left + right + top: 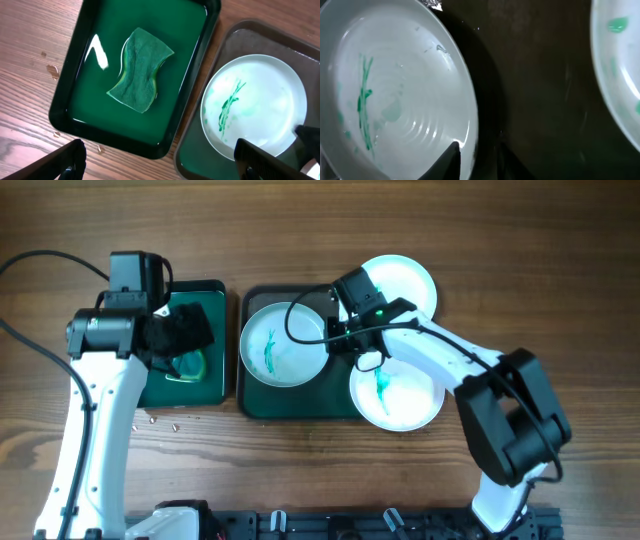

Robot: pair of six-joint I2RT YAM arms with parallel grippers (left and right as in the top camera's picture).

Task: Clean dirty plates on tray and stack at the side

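Observation:
The dark green tray (300, 402) holds a white plate (285, 343) with a teal smear in its left half. A second smeared plate (400, 395) overlaps the tray's lower right corner. A green-spotted white plate (405, 280) lies at the upper right, mostly off the tray. My right gripper (335, 332) sits at the left plate's right rim. In the right wrist view my right gripper (479, 157) is closing on that plate (410, 75), one finger inside the rim and one outside. My left gripper (160, 170) hangs open and holds nothing, above the small tray with the sponge.
A smaller bright-green tray (185, 40) with a dark rim holds shallow water and a green sponge (140, 70), left of the big tray (200, 160). Water drops (160, 420) dot the wood in front of it. The arms' bases stand at the table's front edge.

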